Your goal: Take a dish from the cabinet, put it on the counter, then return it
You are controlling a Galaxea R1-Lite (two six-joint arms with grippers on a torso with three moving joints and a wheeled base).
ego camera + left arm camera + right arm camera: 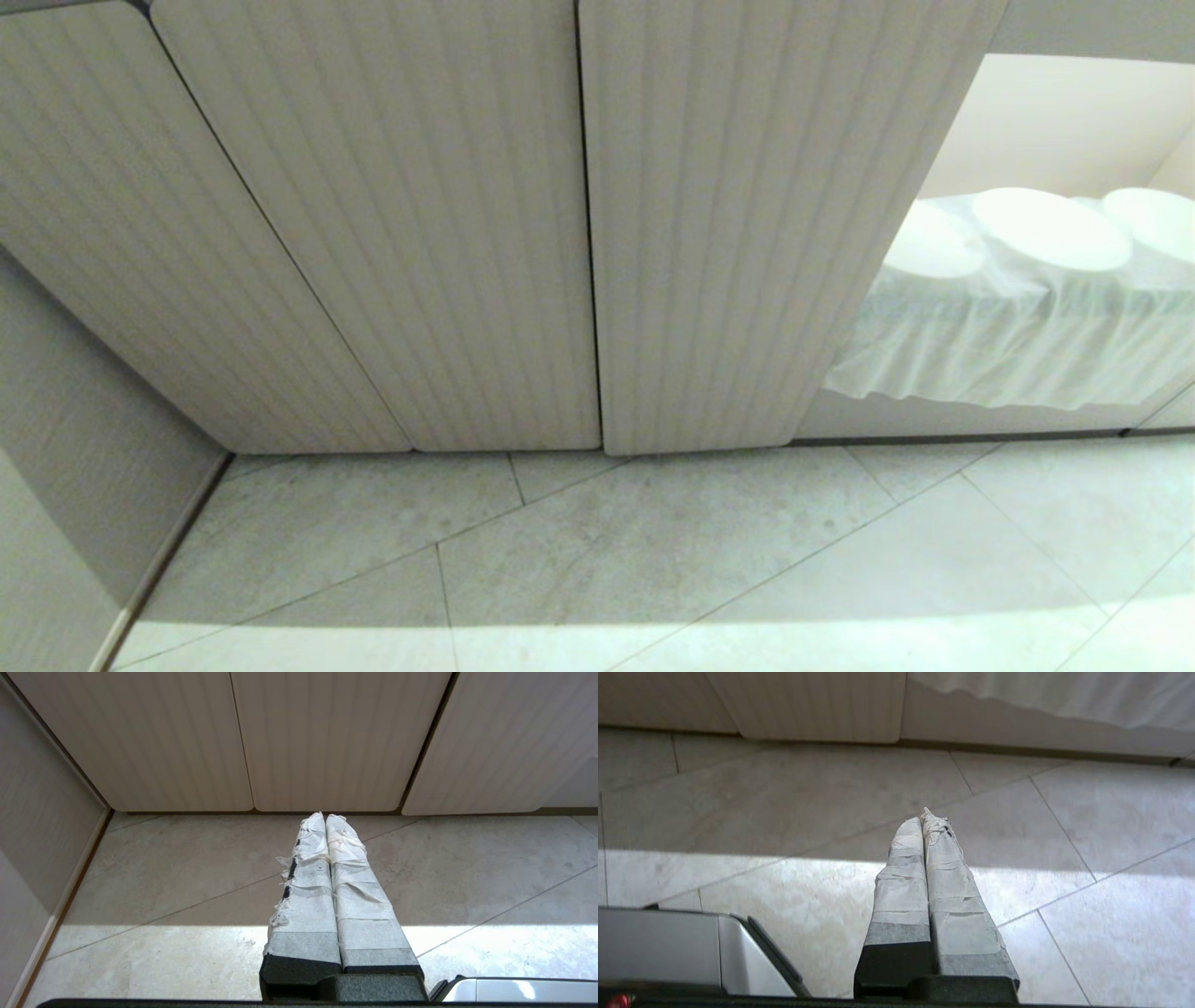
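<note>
The cabinet [392, 233] fills the head view with ribbed beige doors. At its right end it stands open, and three pale round plates [1050, 229] lie on a white cloth [1008, 345] on the shelf inside. I cannot tell which one is the dish. The counter is out of view. Neither arm shows in the head view. My left gripper [325, 817] is shut and empty, hanging over the floor before the closed doors [327, 742]. My right gripper [923, 819] is also shut and empty, over the floor tiles short of the cloth's hanging edge [1064, 695].
A grey-beige tiled floor [653, 560] runs in front of the cabinet. A side wall with a skirting strip [84, 448] closes off the left. Parts of my own base show low in the right wrist view [658, 947] and the left wrist view [514, 989].
</note>
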